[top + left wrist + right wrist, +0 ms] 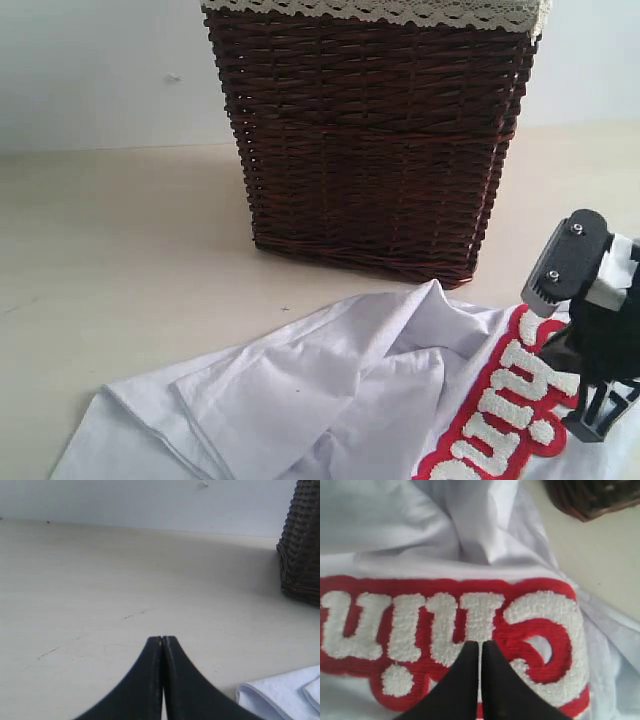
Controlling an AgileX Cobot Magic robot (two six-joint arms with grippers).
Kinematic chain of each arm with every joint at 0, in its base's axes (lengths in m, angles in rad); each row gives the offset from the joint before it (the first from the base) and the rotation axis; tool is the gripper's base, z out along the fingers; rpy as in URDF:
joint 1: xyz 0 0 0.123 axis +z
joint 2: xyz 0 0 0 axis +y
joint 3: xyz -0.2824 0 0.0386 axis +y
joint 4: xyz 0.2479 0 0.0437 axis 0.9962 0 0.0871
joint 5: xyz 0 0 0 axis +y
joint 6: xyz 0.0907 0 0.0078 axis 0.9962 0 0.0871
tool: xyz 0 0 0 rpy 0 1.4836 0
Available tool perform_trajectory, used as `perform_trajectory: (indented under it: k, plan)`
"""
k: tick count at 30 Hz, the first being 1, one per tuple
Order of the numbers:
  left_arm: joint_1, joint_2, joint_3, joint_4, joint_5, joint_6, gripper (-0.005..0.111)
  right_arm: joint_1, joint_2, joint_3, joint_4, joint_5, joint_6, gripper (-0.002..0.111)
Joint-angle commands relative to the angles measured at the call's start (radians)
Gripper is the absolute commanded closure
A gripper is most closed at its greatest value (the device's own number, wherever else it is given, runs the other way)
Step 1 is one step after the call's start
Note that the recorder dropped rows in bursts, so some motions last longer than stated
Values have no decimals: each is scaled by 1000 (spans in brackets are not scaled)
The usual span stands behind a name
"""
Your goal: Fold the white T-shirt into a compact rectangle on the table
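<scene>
- The shirt (pixel 330 400) lies rumpled on the table (pixel 120 250). In the exterior view it fills the frame from 7 o'clock round to 5 o'clock.
- Its layers overlap in loose folds. A peak of cloth rises near the middle, close to the basket (pixel 370 140) but apart from it.
- The lettering (pixel 510 400), fuzzy white edged in red, faces up at about 5 o'clock and runs on a slant.
- The basket, dark wicker, stands on the table at 12 to 1 o'clock, behind the shirt. A lace trim (pixel 380 12) runs along its rim.
- A pale wall (pixel 100 70) meets the table at 10 to 11 o'clock.
- Right gripper (pixel 480 645): its jaws are pressed together with no gap, and the tips are in the air above the lettering, over the "h".
- I cannot tell whether a pinch of cloth is caught between those tips.
- The right arm (pixel 575 265) shows at 4 o'clock in the exterior view, over the shirt's right edge.
- Left gripper (pixel 162 639): its jaws are closed tight on nothing, above bare table.
- A folded corner of the shirt lies near the left gripper without touching it. A corner of the basket stands farther off.
</scene>
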Motion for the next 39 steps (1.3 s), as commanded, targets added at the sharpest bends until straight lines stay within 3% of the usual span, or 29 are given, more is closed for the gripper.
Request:
perform_trajectory:
  k: [1, 4, 11, 16, 25, 32, 35, 39]
  plan:
    - [-5, -6, -2, -5, -4, -1, 107, -6, 124, 2, -7, -36, 12, 108]
    - [-5, -6, -2, -5, -4, -1, 107, -6, 204, 2, -9, -102, -21, 108]
    - [-5, -6, -2, -5, -4, -1, 107, -6, 383, -23, -11, -474, -78, 108]
    - [-5, -6, -2, -5, -4, -1, 107, -6, 448, -151, -9, -520, -70, 108]
    - [-5, -6, -2, -5, -4, -1, 107, -3, 344, -240, 94, -328, 41, 107]
    - [-5, -6, -2, -5, -4, -1, 107, -3, 141, -202, 116, -30, 77, 82]
    - [-5, -6, -2, -5, -4, -1, 107, -3, 48, -164, 286, -45, -119, 79]
    - [-5, -6, -2, -5, -4, -1, 107, -3, 19, -158, 608, 16, -667, 94]
